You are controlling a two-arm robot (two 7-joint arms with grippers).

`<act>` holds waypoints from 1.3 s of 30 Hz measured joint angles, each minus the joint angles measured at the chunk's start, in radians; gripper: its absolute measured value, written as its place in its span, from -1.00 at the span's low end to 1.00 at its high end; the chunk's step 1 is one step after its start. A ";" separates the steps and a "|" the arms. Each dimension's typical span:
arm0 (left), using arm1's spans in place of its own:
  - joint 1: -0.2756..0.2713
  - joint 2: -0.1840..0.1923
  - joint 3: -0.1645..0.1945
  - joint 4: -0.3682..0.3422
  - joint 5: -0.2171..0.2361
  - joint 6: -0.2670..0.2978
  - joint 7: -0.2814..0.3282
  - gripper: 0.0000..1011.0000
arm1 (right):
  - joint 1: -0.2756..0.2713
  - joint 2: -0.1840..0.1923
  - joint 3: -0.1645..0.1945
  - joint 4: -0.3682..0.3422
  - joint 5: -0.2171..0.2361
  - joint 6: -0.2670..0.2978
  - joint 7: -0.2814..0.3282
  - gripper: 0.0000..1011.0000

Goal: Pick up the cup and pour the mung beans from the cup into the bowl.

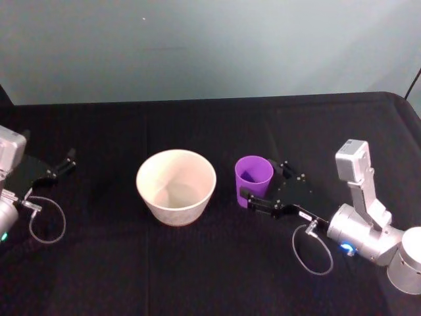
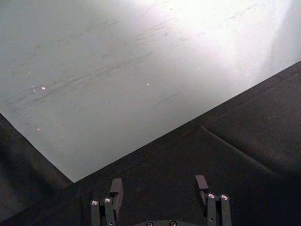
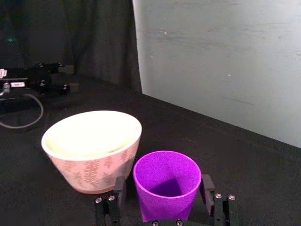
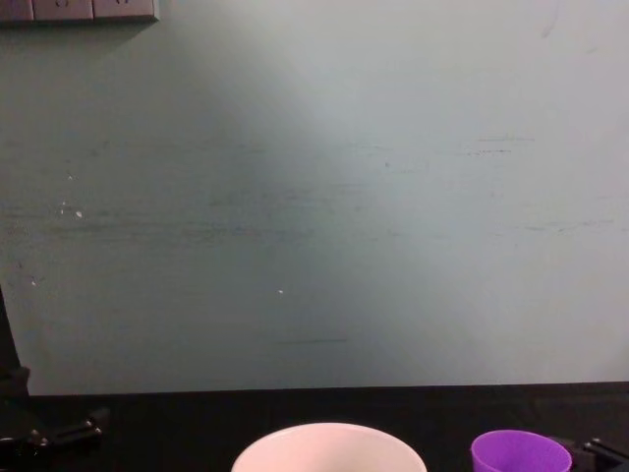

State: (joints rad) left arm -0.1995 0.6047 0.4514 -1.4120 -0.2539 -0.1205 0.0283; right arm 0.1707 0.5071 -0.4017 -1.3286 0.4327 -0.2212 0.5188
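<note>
Left pincer (image 2: 159,182) at the frame's lower edge, fingers (image 2: 115,190) spread apart over black worktop (image 2: 244,141). Pale, scuffed wall (image 2: 131,70) across the upper frame.

Purple cup (image 1: 253,176) upright, nxt to bowl (image 1: 172,212)

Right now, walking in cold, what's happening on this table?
The right pincer is open around the purple cup, which stands upright on the black table beside the white bowl. Nothing is lifted or poured yet. The left pincer rests open at the table's left edge.
</note>
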 joint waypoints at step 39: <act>0.000 0.000 0.000 0.000 0.000 0.000 0.000 0.98 | 0.015 -0.051 0.033 0.067 -0.009 -0.024 0.058 0.71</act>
State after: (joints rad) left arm -0.1995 0.6047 0.4513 -1.4120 -0.2539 -0.1205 0.0283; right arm 0.1862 0.4564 -0.3687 -1.2616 0.4235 -0.2448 0.5771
